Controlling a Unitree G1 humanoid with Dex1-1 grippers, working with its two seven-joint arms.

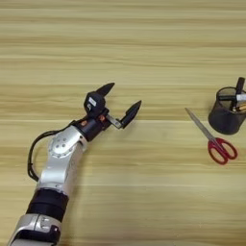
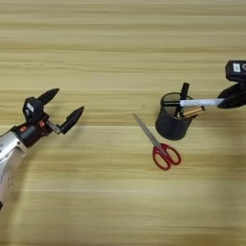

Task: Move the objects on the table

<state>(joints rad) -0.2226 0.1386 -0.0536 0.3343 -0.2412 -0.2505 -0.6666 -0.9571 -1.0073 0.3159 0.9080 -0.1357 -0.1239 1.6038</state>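
Ahead and to the right of the left gripper (image 1: pixel 117 102), whose fingers are spread, bare table (image 2: pixel 110 53) runs as far as the scissors (image 2: pixel 158 143); just beyond them stands the pen cup (image 2: pixel 174 118). The right gripper (image 2: pixel 229 99) holds a white marker (image 2: pixel 201 102) level across the cup's mouth, barring entry from above.

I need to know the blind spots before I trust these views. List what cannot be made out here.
- Right gripper: cut off by the right edge in the right eye view, absent from the left eye view; its arm is unseen.
- Marker: its far end is hidden by that gripper.
- Pen cup: the pens' lower parts are hidden by its mesh wall.
- Left gripper: open; its arm leaves the bottom edge.
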